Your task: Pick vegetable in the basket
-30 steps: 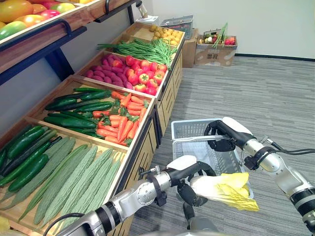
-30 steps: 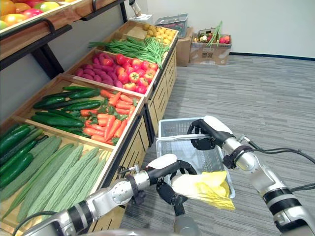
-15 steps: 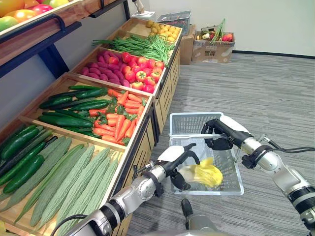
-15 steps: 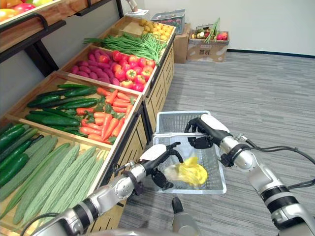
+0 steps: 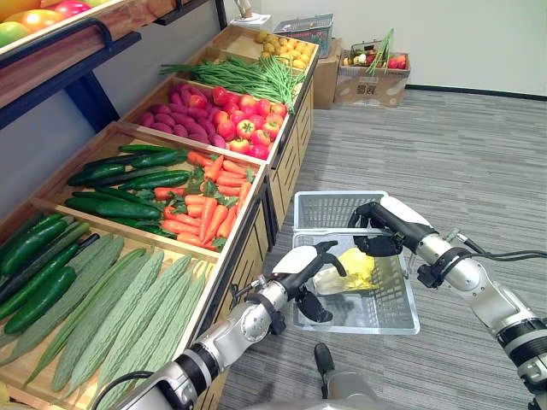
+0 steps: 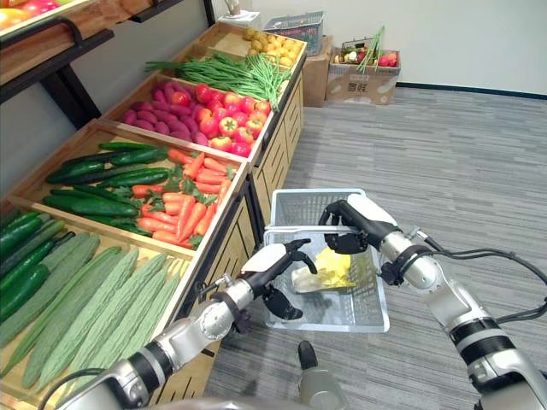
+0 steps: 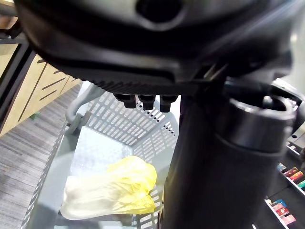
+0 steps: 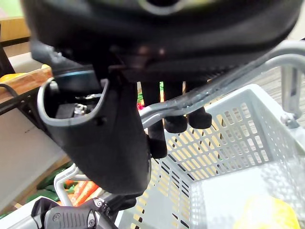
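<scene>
Grey carpet [image 5: 461, 145] is seen across the right of the frame, and bins of carrots [image 5: 207, 213] and long green gourds [image 5: 128, 307] run down the left. Right of centre, a pale yellow cabbage [image 5: 350, 270] is seen lying on its side on the floor of the mesh basket [image 5: 367, 309], white stem end towards the frame's left and leafy end towards the far wall. It is judged light and soft: the loose leaves would crush or tear if pinched, and they look smooth enough to slip. The firmer white stem end is where hold is best taken, with a wide grasp around the body.

Just beside that stem end the left hand [image 5: 306, 268] is held inside the basket, fingers arched above and thumb spread below. In the left wrist view the cabbage [image 7: 112, 191] is seen apart from the fingers, so no grip is made. The right hand [image 5: 382, 232] is curled around the basket's handle [image 8: 224, 78] at the far rim, and the basket is carried by it above the carpet.

One second ago the cabbage was clasped in the left hand over the basket's near rim, at the lower centre. Half a second ago it had been brought inside. It has now been released and lies further in
</scene>
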Robot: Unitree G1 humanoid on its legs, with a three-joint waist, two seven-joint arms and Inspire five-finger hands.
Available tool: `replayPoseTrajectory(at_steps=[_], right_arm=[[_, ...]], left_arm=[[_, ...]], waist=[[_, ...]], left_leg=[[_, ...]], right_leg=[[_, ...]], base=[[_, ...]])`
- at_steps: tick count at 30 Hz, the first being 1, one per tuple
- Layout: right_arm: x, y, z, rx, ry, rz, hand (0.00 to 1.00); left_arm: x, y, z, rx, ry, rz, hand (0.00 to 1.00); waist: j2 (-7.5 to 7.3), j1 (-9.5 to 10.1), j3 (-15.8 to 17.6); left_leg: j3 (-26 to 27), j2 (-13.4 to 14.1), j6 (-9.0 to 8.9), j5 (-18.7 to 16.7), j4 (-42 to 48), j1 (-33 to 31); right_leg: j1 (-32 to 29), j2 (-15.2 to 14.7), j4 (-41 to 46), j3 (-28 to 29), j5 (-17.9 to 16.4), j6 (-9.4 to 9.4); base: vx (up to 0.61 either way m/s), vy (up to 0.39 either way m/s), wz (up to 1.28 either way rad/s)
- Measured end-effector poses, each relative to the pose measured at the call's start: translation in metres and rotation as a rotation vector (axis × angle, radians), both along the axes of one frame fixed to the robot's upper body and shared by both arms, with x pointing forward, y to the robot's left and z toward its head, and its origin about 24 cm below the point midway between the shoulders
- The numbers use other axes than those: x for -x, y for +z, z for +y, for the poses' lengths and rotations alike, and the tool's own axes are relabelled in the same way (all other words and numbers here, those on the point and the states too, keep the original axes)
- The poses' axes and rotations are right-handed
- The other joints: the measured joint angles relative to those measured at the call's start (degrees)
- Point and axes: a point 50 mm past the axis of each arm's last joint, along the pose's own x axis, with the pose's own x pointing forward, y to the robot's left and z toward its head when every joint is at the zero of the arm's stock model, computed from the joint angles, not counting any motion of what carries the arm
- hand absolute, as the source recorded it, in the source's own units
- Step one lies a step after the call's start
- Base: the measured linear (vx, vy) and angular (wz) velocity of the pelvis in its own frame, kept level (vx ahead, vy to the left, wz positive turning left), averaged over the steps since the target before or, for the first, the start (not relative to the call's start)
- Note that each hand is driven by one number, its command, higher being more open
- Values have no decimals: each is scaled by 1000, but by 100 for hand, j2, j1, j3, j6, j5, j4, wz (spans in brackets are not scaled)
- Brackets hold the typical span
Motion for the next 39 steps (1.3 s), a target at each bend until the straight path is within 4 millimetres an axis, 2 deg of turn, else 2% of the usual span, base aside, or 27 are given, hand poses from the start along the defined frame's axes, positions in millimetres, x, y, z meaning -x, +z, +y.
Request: replayPoseTrajectory(at_steps=[4,6,8,10,13,16,19,23,27,32,36,39], right_arm=[[-1,-4,1,-15,-30,13,0],[-2,0,-1,-21,-49,-6,0],[-3,1,-4,-19,-80,-16,0],[-4,-1,-6,4,-111,-12,0],[-1,-8,-7,9,-136,7,0],[2,-13,-10,-8,-169,18,0],[3,-16,-14,-9,-202,19,0],[13,-22,-34,-29,-322,35,0],[24,-31,-52,-80,-474,30,0],[35,-49,-65,-122,-605,63,0],[54,-71,-82,-155,-763,107,0],[65,-82,-97,-168,-875,127,0]], left_arm=[[2,22,-5,78,-51,-34,100],[4,27,-4,112,-80,1,100],[11,41,-9,156,-163,4,100],[28,67,-26,263,-304,-53,100],[48,93,-39,381,-440,-128,100],[55,104,-41,442,-487,-153,100],[54,103,-39,432,-485,-154,100],[51,101,-32,409,-463,-158,100],[51,116,-15,479,-392,-220,100],[52,129,3,538,-319,-283,100],[45,131,23,556,-190,-323,100],[39,131,48,571,-21,-363,100]], waist=[[10,5,64],[1,-3,76],[-1,16,78],[-5,72,80],[-6,109,81],[-10,155,83],[-10,163,83],[-10,238,83],[-17,292,87],[-18,354,84],[-55,502,106],[-64,543,108]], left_leg=[[-64,2,14,12,-7,-41],[-144,3,15,21,27,-98],[-208,6,16,21,62,-151],[-309,-10,17,21,85,-184],[-409,-16,30,29,102,-178],[-482,-11,58,46,92,-219],[-573,-8,95,70,100,-328],[-793,24,123,123,101,-396],[-1014,29,152,142,115,-477],[-1315,34,185,164,124,-569],[-1632,23,228,191,105,-600],[-1902,-15,264,213,96,-709]], right_leg=[[-3,-30,1,-56,0,0],[-13,-66,10,-98,14,3],[-8,-113,11,-161,21,9],[21,-180,10,-226,29,22],[96,-235,-5,-297,32,30],[110,-255,-42,-373,46,45],[102,-290,-131,-450,87,51],[223,-349,-244,-661,153,13],[363,-417,-412,-849,223,21],[561,-490,-630,-1127,286,33],[806,-565,-806,-1392,319,67],[958,-624,-951,-1624,345,91]], base=[[-2,0,8],[-7,1,18],[-16,5,22],[-34,18,22],[-40,14,16],[-51,-8,12],[-48,-16,16],[-33,-19,25],[-26,-6,25],[-16,-9,30],[-16,-9,38],[-31,-11,44]])
